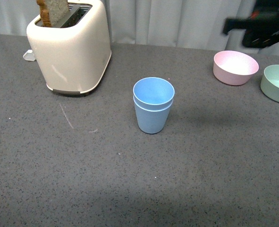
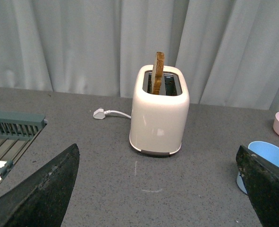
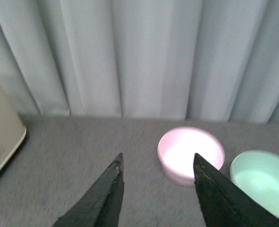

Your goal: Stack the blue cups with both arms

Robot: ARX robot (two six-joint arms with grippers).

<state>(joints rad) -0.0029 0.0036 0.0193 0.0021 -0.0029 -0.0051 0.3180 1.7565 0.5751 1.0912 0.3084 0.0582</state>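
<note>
Front view: blue cups point(image 1: 153, 105) nested upright mid-surface, clear of both hands. Right hand point(image 3: 156, 189) raised, fingers apart, empty, pink bowl point(image 3: 191, 154) and green bowl point(image 3: 262, 182) just beyond it. Left hand point(image 2: 158, 189) spread wide, empty, facing toaster point(image 2: 159, 113) with toast point(image 2: 158, 71). No legible labels.
</note>
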